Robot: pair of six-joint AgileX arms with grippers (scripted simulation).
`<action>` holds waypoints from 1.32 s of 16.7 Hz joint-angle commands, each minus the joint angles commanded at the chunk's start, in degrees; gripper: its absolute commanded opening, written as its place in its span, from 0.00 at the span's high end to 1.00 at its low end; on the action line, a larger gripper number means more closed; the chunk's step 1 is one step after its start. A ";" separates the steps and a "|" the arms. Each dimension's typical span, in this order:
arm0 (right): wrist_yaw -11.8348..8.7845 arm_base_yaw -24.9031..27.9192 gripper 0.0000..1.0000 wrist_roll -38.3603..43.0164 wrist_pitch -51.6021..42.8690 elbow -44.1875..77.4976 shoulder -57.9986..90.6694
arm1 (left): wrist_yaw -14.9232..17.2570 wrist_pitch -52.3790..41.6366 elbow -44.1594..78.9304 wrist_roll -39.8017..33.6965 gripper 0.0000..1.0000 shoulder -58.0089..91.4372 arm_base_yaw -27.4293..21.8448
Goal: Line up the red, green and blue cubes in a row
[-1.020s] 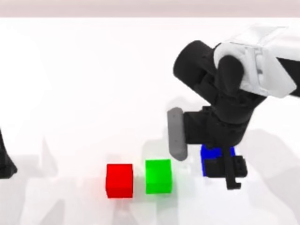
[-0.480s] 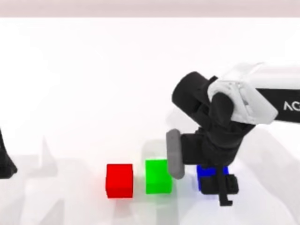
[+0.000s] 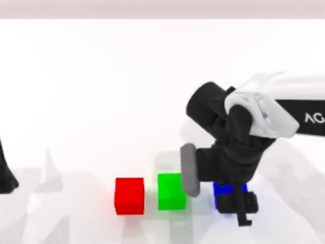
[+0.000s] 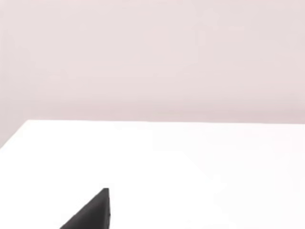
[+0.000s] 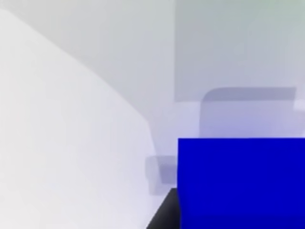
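Note:
The red cube (image 3: 129, 195) and the green cube (image 3: 171, 191) sit side by side near the table's front edge, a small gap between them. Right of the green cube, about level with it, my right gripper (image 3: 236, 201) is shut on the blue cube (image 3: 222, 189), which the wrist mostly hides from above. In the right wrist view the blue cube (image 5: 243, 183) fills the lower corner, with one dark finger (image 5: 164, 214) against its side. My left arm (image 3: 5, 178) is parked at the left edge. One finger (image 4: 90, 214) shows in its wrist view, with nothing beside it.
The white table (image 3: 101, 101) runs back to a pale wall (image 3: 162, 7). The right arm's white and black links (image 3: 264, 112) hang over the right side of the table. A grey camera bar (image 3: 190, 170) on the wrist stands just above the green cube's right edge.
The right gripper has carried the blue cube toward the front edge and slightly left, into line with the green cube. It has hardly moved in the last half second. The red and green cubes stayed put.

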 joint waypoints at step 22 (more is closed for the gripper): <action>0.02 0.06 0.00 -0.10 -2.41 1.91 -0.73 | 0.00 0.00 0.00 0.00 0.00 0.00 0.00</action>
